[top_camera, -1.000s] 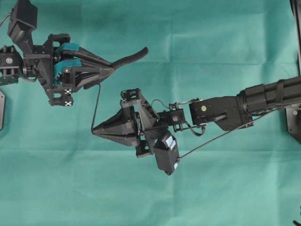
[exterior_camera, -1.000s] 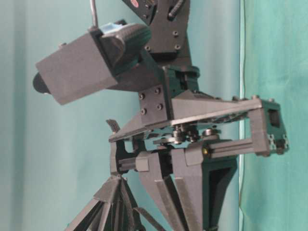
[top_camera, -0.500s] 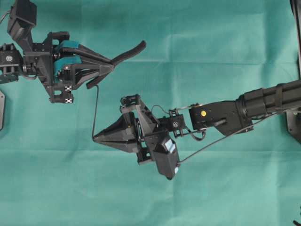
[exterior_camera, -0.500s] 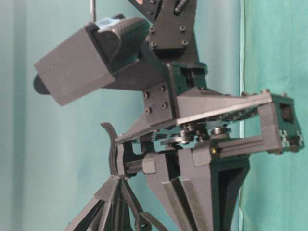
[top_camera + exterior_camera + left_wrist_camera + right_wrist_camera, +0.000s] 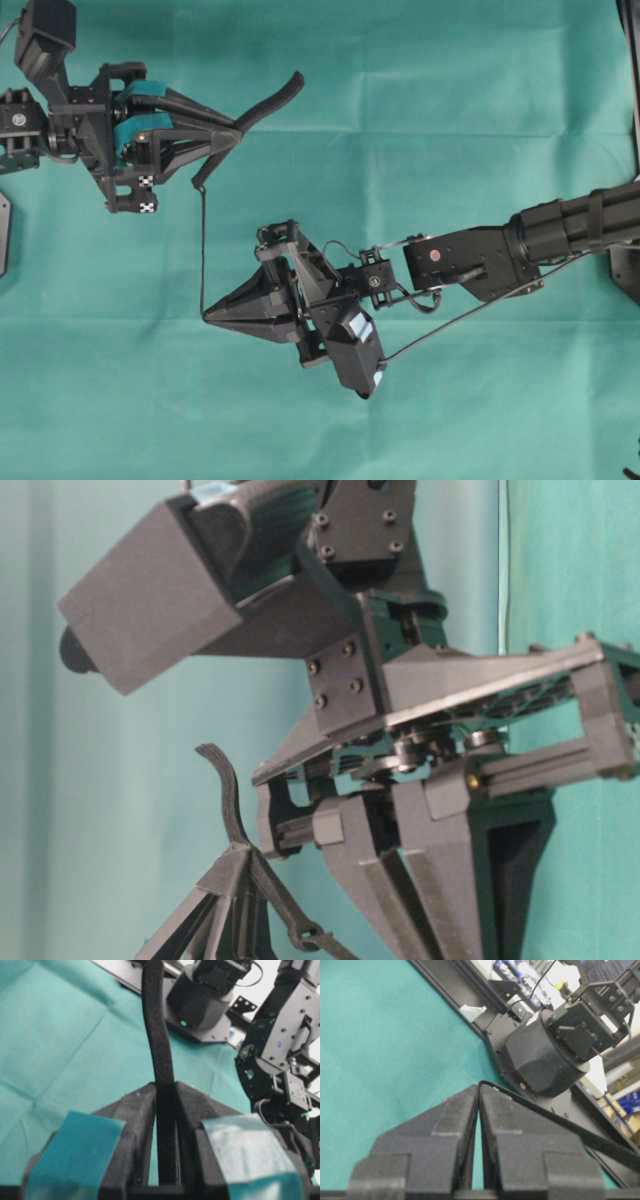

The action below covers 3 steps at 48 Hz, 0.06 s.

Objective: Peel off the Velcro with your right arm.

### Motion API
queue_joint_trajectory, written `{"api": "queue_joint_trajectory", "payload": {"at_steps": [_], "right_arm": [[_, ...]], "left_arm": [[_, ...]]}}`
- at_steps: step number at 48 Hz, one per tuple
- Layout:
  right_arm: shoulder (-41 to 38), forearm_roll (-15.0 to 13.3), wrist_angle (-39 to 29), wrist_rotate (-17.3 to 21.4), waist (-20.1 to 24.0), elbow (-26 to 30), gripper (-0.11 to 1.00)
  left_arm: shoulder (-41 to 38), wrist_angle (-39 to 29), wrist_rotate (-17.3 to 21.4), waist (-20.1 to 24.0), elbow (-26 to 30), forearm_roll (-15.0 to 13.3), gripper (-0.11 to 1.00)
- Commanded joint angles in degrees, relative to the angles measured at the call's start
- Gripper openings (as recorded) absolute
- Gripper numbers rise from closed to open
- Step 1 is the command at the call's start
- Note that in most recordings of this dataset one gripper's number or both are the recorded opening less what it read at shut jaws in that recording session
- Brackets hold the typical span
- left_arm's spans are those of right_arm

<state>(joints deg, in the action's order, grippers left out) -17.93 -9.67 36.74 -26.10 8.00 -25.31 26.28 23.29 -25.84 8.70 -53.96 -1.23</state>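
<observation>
- In your right wrist view, the right hand (image 5: 479,1091) sits closest: its two black fingers (image 5: 451,1125) are pressed together, pinching the thin peeled layer of the Velcro (image 5: 555,1122), which runs from the fingertips off toward the right edge.
- Behind those fingertips stands a black motor housing (image 5: 545,1057) on a dark frame rail; it blocks your sight of what lies beyond.
- In your left wrist view, the left hand (image 5: 165,1091), with teal pads (image 5: 75,1155), is closed narrow on the thick layer of the Velcro, which rises upright from between the fingers and curves away.
- From overhead, the left hand (image 5: 232,135) is at upper left and the right hand (image 5: 208,315) below it, apart; the thin layer (image 5: 202,250) hangs as a taut line between them, while the thick layer (image 5: 270,100) juts up and right.
- The right arm (image 5: 480,262) reaches in from the right over the green tabletop (image 5: 450,120).
- In the table-level view, the right hand fills the foreground and hides much of the scene.
</observation>
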Motion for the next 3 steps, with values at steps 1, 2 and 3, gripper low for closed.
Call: {"api": "queue_joint_trajectory", "payload": {"at_steps": [1,2,3], "right_arm": [[1.1,0.1,0.1,0.4,0.8,0.7,-0.09],[1.3,0.2,0.1,0.5,0.7,0.7,-0.09],[1.5,0.2,-0.1,0.7,0.7,0.6,-0.09]], "left_arm": [[0.4,0.6,0.2,0.4,0.6,-0.1,0.1],[0.4,0.6,0.2,0.4,0.7,-0.1,0.1],[0.4,0.6,0.2,0.4,0.7,-0.1,0.1]]}}
